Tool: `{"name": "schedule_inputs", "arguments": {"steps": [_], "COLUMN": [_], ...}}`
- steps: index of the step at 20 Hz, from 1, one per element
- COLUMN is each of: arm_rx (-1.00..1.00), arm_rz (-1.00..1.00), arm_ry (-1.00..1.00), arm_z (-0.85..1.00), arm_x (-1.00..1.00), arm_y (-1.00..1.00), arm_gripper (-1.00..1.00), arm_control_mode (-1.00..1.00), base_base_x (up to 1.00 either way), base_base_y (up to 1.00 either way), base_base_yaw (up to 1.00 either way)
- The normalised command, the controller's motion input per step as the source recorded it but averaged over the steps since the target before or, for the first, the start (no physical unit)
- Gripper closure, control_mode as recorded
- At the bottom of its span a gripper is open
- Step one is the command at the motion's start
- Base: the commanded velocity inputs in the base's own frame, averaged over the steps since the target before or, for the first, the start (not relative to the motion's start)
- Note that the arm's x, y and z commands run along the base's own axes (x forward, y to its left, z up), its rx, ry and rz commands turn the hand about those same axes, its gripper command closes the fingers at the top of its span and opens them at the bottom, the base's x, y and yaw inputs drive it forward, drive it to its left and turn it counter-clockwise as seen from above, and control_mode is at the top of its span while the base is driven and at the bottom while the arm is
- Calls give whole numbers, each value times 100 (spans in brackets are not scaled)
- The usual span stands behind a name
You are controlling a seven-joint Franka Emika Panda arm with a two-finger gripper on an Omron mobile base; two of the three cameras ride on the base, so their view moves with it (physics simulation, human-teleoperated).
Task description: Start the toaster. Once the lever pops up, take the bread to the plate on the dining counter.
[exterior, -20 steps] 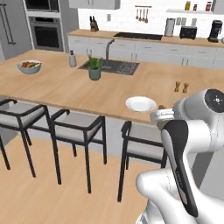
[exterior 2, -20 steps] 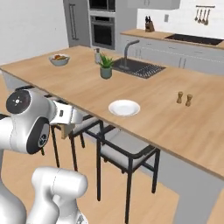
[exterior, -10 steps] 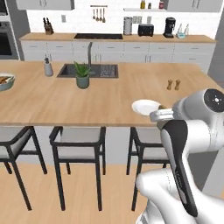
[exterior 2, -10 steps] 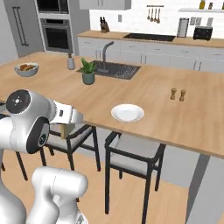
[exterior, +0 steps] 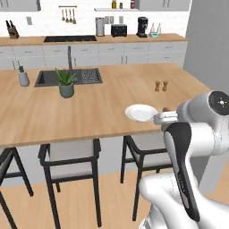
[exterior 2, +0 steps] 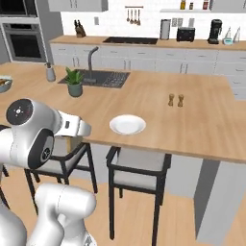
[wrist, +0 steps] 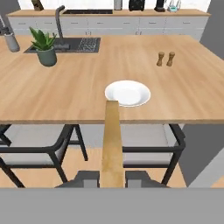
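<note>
My gripper [wrist: 112, 177] is shut on the bread [wrist: 112, 144], a tan slice seen edge-on that rises straight up between the fingers. The slice hangs just short of the front edge of the dining counter [wrist: 74, 98], over the gap between two stools. Right ahead on the wood lies the white plate [wrist: 127, 92], bare, a little past the tip of the slice. The left base view has the plate [exterior: 141, 112] just left of my hand, and it lies right of my hand in the right base view [exterior 2: 127, 124]. The black toaster [exterior: 118, 30] stands on the far wall worktop.
Two small shakers [wrist: 166, 58] stand beyond the plate to the right. A potted plant [wrist: 44, 48], a soap bottle [wrist: 11, 41] and the dark sink [wrist: 65, 44] with its tap lie far left. Black stools [wrist: 37, 151] are tucked under the counter edge. A coffee machine [exterior: 142, 26] stands beside the toaster.
The base has driven along the island, so the whole scene has slid across both base views. The plate now lies straight ahead of the hand. The grip on the bread is unchanged.
</note>
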Motion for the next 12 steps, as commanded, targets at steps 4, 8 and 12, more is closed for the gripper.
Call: {"name": "schedule_inputs", "arguments": {"steps": [4, 8, 12], "arm_rx": [0, 0, 0], "arm_rz": [0, 0, 0], "arm_ry": [0, 0, 0], "arm_z": [0, 0, 0], "arm_x": [0, 0, 0], "arm_y": [0, 0, 0], "arm_gripper": [100, 100, 100], "arm_control_mode": [100, 100, 100], "base_base_x": [55, 61, 47], "base_base_y": [0, -1, -8], "base_base_yaw": [-22, -6, -1]}}
